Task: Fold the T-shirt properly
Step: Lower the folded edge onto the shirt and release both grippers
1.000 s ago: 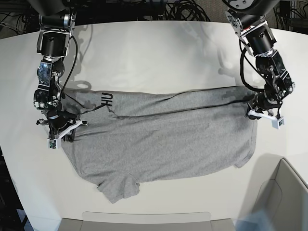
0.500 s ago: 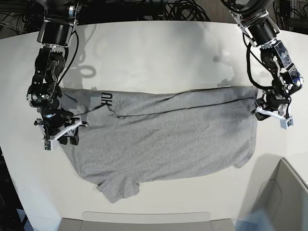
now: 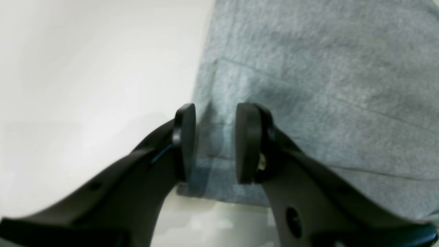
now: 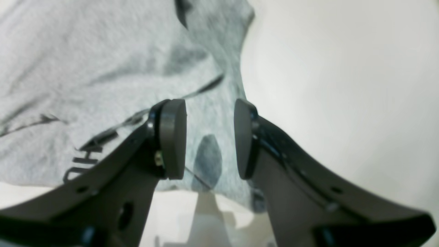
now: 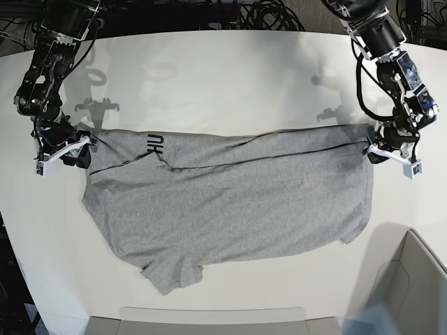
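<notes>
The heather-grey T-shirt (image 5: pixel 237 202) lies spread across the white table (image 5: pixel 223 84), its top edge folded over so that black lettering (image 5: pixel 155 145) shows. At the shirt's left corner in the base view, my right gripper (image 5: pixel 75 155) is open. In the right wrist view its fingers (image 4: pixel 173 137) stand apart above the T-shirt (image 4: pixel 85 68), next to the lettering (image 4: pixel 80 161). My left gripper (image 5: pixel 377 150) is at the shirt's right corner and is open too. In the left wrist view its pads (image 3: pixel 247 144) straddle the cloth's edge (image 3: pixel 308 68) without pinching it.
A grey bin (image 5: pixel 412 279) stands at the front right corner, and a flat grey tray (image 5: pixel 209 319) lies along the front edge. Black cables (image 5: pixel 265 14) run behind the table's far edge.
Both grippers have opened and let go of the cloth. The right gripper has moved back and outward to the shirt's upper left corner. The left gripper has lifted slightly at the right corner.
</notes>
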You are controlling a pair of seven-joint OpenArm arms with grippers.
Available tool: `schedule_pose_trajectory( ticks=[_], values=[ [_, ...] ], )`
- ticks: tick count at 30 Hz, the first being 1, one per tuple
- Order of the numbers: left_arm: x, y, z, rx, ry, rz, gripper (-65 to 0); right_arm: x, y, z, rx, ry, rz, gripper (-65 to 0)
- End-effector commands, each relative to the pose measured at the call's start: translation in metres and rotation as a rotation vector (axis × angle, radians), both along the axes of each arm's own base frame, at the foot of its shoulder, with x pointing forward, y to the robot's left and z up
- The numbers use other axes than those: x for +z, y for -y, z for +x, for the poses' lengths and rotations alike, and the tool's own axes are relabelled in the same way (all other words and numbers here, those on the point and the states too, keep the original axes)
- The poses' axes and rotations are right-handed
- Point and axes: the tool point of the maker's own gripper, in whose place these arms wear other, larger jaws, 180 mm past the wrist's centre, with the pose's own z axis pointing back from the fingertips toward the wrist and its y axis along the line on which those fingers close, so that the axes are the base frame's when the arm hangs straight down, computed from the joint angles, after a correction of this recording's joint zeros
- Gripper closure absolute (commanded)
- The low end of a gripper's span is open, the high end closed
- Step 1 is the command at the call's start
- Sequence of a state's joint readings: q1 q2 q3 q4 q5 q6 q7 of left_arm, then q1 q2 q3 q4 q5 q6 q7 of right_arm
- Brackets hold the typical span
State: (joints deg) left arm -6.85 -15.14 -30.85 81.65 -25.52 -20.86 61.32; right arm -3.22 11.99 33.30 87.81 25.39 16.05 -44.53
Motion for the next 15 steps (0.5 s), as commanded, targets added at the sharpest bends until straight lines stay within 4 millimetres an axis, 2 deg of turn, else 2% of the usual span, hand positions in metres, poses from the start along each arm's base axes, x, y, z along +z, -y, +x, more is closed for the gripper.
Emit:
schedule_pose_trajectory(
  ticks=[1,4,10,12,15],
  values=[
    [0.017,-0.007,0.01,0.001,0.05,0.026,-21.0,0.012,0.003,0.004,0.003,0.045,-0.008,-23.4],
    [0.016,-0.007,0.01,0.001,0.049,0.026,-21.0,0.008,0.012,-0.007,-0.031,0.037,0.0,-23.4],
    [0.01,-0.007,0.003,0.0,0.03,0.026,-21.0,0.018,0.025,-0.003,-0.092,0.075,0.021,-23.3],
    [0.01,-0.007,0.002,0.0,0.029,0.026,-21.0,0.016,0.021,-0.003,-0.096,0.072,0.032,-23.3],
    [0.01,-0.007,0.002,0.0,0.029,0.026,-21.0,0.01,0.03,-0.006,-0.188,0.044,0.035,-23.3]
  ],
)
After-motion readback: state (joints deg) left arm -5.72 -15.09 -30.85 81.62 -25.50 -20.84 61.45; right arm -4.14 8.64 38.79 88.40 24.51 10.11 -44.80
